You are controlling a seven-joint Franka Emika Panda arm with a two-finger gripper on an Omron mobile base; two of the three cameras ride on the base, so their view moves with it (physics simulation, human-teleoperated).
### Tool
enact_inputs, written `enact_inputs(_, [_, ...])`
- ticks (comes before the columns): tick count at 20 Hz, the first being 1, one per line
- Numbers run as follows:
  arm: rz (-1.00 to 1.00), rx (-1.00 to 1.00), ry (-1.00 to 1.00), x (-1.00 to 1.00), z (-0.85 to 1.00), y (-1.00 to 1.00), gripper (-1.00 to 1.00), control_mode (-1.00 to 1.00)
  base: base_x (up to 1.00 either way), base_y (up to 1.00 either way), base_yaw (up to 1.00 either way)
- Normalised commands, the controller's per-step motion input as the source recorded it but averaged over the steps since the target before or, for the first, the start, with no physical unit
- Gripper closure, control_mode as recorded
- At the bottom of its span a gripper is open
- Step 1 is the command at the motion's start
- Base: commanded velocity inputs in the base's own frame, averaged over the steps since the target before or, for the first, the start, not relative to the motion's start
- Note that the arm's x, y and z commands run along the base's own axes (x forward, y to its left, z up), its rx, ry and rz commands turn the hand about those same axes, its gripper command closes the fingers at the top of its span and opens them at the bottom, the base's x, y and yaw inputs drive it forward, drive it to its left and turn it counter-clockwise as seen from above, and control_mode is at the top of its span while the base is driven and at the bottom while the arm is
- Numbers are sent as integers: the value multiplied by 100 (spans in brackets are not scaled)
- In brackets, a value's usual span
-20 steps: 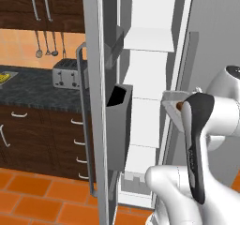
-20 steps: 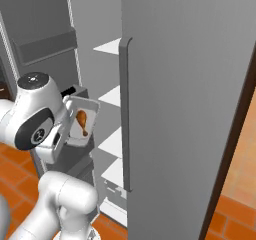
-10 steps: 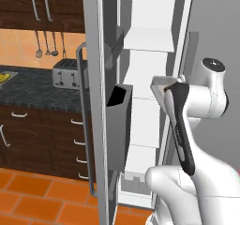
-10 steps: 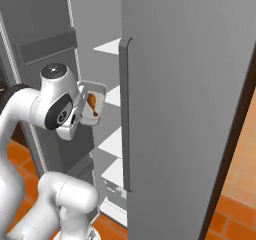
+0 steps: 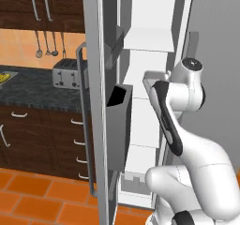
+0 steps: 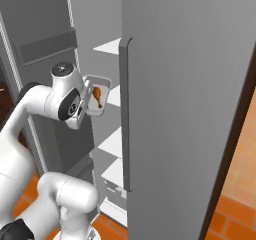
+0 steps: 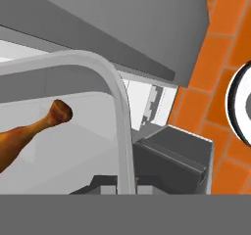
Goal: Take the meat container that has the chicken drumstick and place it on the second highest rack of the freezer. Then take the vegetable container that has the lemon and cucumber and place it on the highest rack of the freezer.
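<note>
Carrying the meat container (image 6: 96,95) at mid-height in front of the open freezer, tilted steeply so its open face turns toward the right base camera. Inside it, the chicken drumstick (image 6: 98,96) (small against the tray), seen again in the hand view (image 7: 29,131) lying across the pale floor of the tray with the knob end toward the curved rim.

End effector (image 6: 84,100) at the tray's near edge, presumably clamped on the rim, though the fingertips themselves hidden behind the wrist and tray in both base views and not discernible in the hand view, so closure not confirmable. Tray clear of every shelf, held in air.

Deciding relation: white shelves stacked inside the compartment, beyond and to the right of the tray in the right base view. The highest rack (image 6: 108,46) well above the tray; the second highest rack (image 6: 114,95) at about the tray's own height, just beyond it. From the left base view, tray edge (image 5: 152,77) near the compartment's right side, with the grey door bin (image 5: 118,125) to the left.

Likely needs: levelling the tray, then a straight push inward over that shelf. Risk: drumstick sliding while tilted.
</note>
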Motion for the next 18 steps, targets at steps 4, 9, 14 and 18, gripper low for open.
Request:
enact_inputs(4, [-5, 0, -3, 51, -13, -2, 100, -100, 0, 0, 0])
enact_inputs(9, [0, 5, 3, 34, -2, -11, 100, -100, 0, 0, 0])
enact_inputs(14, [0, 7, 14, 37, -1, -1, 100, -100, 0, 0, 0])
enact_inputs(18, [0, 3, 11, 62, -1, -3, 100, -100, 0, 0, 0])
